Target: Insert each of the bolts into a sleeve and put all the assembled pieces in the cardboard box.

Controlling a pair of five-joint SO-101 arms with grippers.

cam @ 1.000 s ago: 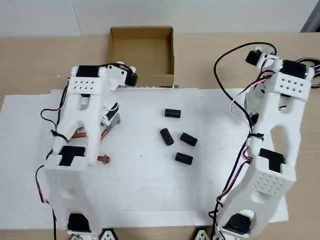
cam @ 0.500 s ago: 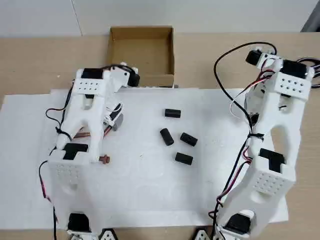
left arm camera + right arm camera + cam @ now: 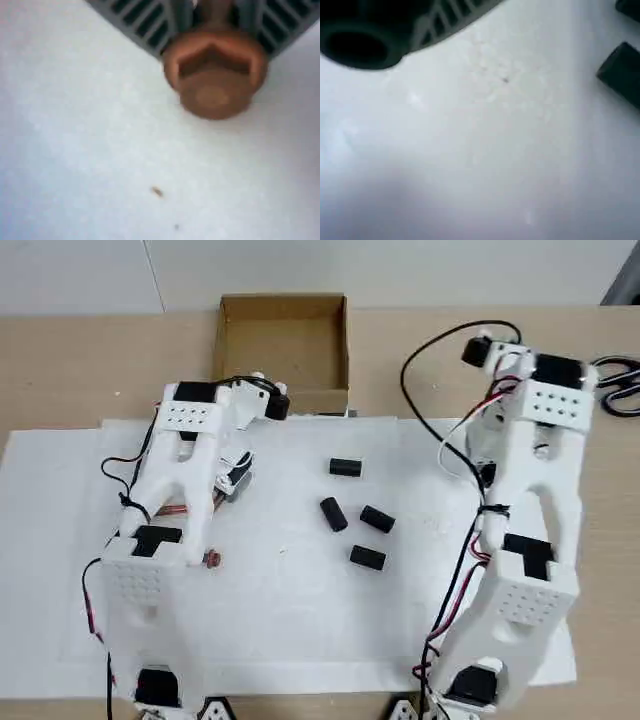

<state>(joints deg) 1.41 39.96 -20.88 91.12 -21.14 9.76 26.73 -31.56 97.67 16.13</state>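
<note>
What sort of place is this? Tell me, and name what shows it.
Probably a robotics lab bench: two white arms on a wooden table, the left gripper holding a bolt, the right gripper a sleeve, loose sleeves on a white sheet, a cardboard box beyond.

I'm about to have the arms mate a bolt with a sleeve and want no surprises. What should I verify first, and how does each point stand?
1. Bolt clamped in the left gripper: ok.
2. Sleeve held at the right gripper, open end showing: ok.
3. Bolt and sleeve lined up: not ok; the arms stand apart at opposite sides of the white sheet.
4. Meeting space free: not ok; four loose sleeves lie on the sheet between the arms.
5. Cardboard box open with nothing over it: ok.
</note>
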